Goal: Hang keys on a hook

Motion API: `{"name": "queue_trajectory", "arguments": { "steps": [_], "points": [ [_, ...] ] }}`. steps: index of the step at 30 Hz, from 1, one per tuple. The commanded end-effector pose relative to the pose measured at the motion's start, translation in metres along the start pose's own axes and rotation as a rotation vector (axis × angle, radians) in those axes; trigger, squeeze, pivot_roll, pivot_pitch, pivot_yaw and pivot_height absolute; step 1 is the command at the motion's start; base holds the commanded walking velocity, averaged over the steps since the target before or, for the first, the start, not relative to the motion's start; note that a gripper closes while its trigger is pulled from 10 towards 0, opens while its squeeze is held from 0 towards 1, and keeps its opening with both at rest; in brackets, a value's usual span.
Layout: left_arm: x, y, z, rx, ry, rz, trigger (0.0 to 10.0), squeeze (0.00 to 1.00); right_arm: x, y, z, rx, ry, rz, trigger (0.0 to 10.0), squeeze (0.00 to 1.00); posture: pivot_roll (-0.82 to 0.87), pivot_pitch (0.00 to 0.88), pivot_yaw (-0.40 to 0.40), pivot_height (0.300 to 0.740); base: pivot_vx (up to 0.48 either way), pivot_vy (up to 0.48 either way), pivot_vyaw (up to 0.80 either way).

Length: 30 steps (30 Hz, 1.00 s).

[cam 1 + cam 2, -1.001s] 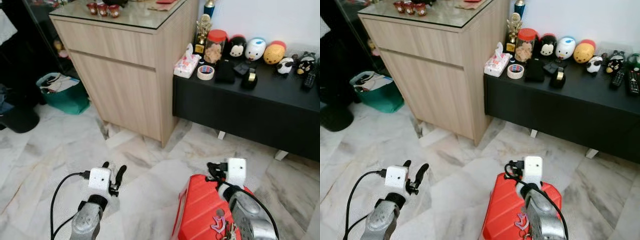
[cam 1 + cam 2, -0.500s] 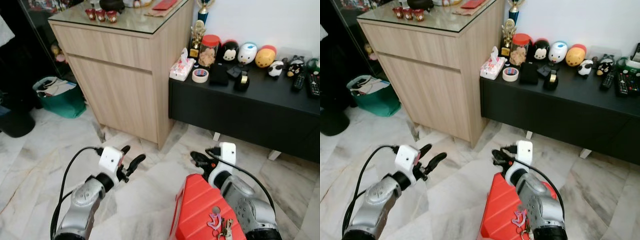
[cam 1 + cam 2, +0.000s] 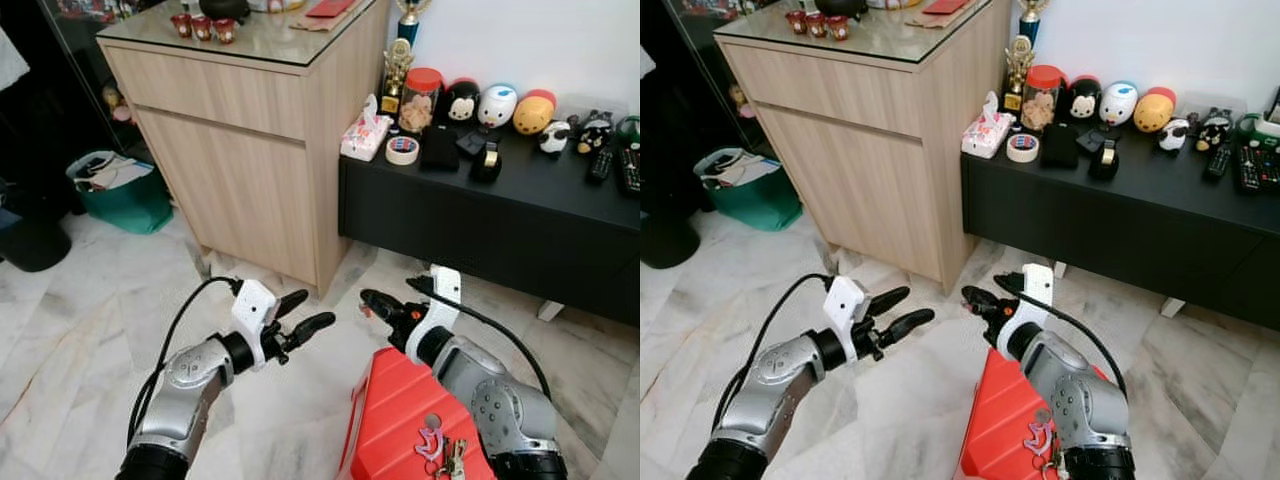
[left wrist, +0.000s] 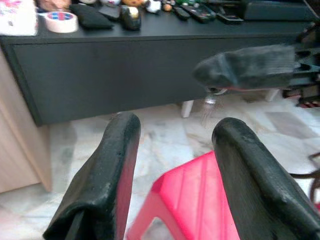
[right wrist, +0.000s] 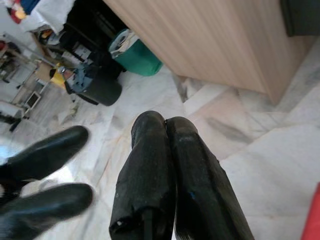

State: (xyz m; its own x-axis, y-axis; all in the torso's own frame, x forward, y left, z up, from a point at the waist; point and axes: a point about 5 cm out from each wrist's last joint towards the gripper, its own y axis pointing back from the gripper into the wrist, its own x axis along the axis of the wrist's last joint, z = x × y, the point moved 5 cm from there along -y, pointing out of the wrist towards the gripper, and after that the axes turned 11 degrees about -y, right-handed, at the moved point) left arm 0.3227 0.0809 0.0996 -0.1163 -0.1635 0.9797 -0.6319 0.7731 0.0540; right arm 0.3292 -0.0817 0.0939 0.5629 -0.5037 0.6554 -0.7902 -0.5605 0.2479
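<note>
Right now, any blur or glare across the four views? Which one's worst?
Left wrist view is worst: the right hand crossing in front of the black cabinet is smeared, and its own fingers are soft. Right wrist view: the left hand is blurred at the edge, floor washed out beside it. Both eye views are sharp, with a mild sheen on the glass top.

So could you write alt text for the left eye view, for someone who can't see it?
Two silver robot arms reach toward each other above a red stool on a marble floor: the left gripper open, the right gripper shut. Keys lie on the stool; behind stand a wooden cabinet and a black console.
</note>
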Motion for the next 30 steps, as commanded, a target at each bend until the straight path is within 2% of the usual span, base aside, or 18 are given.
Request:
{"name": "queue_trajectory", "arguments": {
  "steps": [1, 9, 12, 14, 18, 23, 30],
  "points": [
    [0.007, -0.004, 0.011, -0.071, 0.014, 0.017, 10.0, 0.00, 0.005, 0.002, -0.012, 0.034, -0.003, 0.003, 10.0, 0.00, 0.01, 0.078, 0.032, 0.740, 0.000, 0.000, 0.00],
    [0.007, -0.004, 0.014, -0.090, 0.009, 0.014, 10.0, 0.00, 0.002, 0.004, -0.027, 0.084, 0.006, -0.039, 10.0, 0.00, 0.00, 0.075, 0.032, 0.740, 0.000, 0.000, 0.00],
    [0.007, -0.004, 0.012, -0.080, -0.032, 0.004, 10.0, 0.00, 0.002, 0.005, -0.030, 0.091, 0.008, -0.050, 10.0, 0.00, 0.00, 0.077, 0.029, 0.740, 0.000, 0.000, 0.00],
    [0.007, -0.005, 0.003, -0.025, -0.066, 0.005, 10.0, 0.00, -0.002, 0.007, -0.033, 0.095, 0.035, -0.079, 10.0, 0.00, 0.00, 0.084, 0.025, 0.740, 0.000, 0.000, 0.00],
    [0.009, -0.005, 0.003, -0.031, -0.118, 0.006, 10.0, 0.00, -0.003, 0.008, -0.032, 0.084, 0.036, -0.098, 10.0, 0.00, 0.00, 0.084, 0.025, 0.740, 0.000, 0.000, 0.00],
    [0.010, -0.008, 0.005, -0.061, -0.245, -0.004, 10.0, 0.00, -0.003, 0.011, -0.029, 0.063, 0.075, -0.106, 10.0, 0.00, 0.00, 0.096, 0.024, 0.740, 0.000, 0.000, 0.00],
    [0.006, -0.009, 0.009, -0.081, -0.251, -0.014, 10.0, 0.00, -0.003, 0.012, -0.031, 0.069, 0.077, -0.112, 10.0, 0.00, 0.00, 0.105, 0.025, 0.740, 0.000, 0.000, 0.00]
  ]
}}
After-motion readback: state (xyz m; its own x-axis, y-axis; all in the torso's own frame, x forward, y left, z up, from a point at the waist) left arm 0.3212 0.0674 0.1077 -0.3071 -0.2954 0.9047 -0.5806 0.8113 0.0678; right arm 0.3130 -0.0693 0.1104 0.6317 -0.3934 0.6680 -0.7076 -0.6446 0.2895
